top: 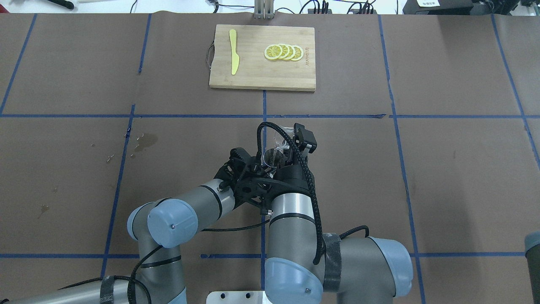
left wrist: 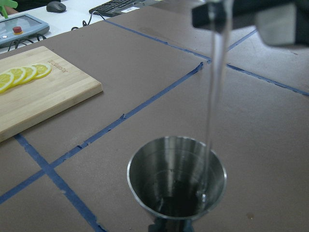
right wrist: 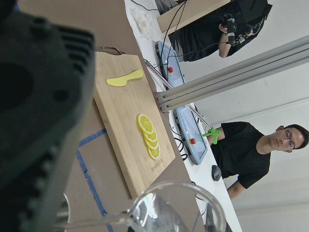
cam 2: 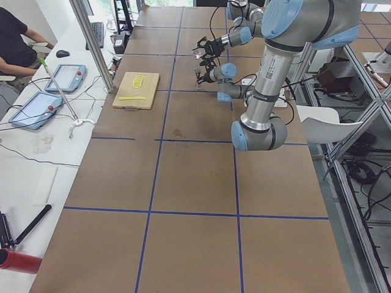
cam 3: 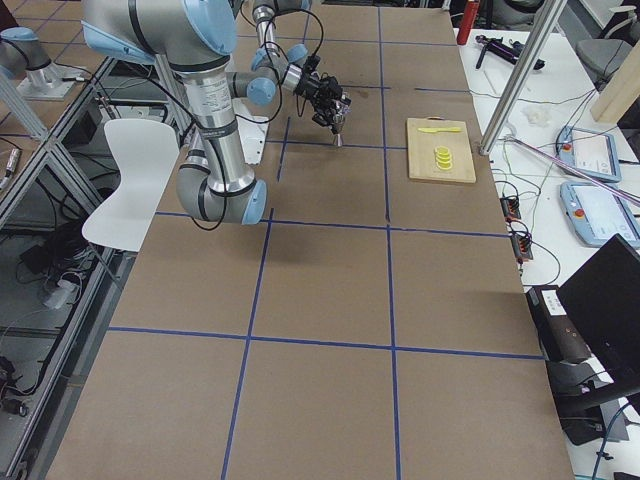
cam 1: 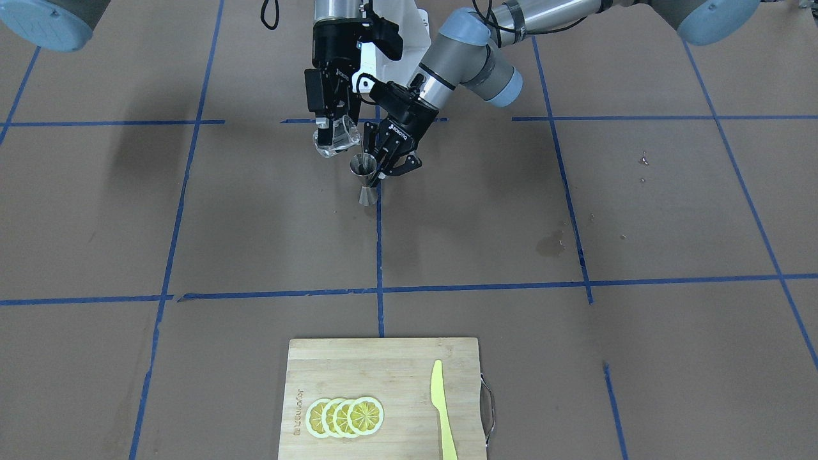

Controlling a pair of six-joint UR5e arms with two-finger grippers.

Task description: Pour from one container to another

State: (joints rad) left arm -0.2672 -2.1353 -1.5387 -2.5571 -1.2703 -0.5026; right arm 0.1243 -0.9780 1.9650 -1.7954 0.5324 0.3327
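Over the brown table (cam 1: 192, 223), my right gripper (cam 1: 332, 130) clamps the tilted glass (cam 1: 340, 138); my left gripper (cam 1: 385, 167) grips the jigger (cam 1: 363, 167). Pour midway, I judge.

A wooden cutting board (cam 1: 383, 383) lies on the counter (cam 1: 192, 223), well apart from the left gripper (cam 1: 388, 171) and straight out ahead of it. On the board, four overlapping lemon slices (cam 1: 345, 416) lie toward the right gripper's (cam 1: 333, 135) side and a yellow knife (cam 1: 441, 409) toward the left gripper's side. A wet stain (cam 1: 551, 245) lies out past the left gripper's outer side. Blue tape lines (cam 1: 380, 255) cross the counter.
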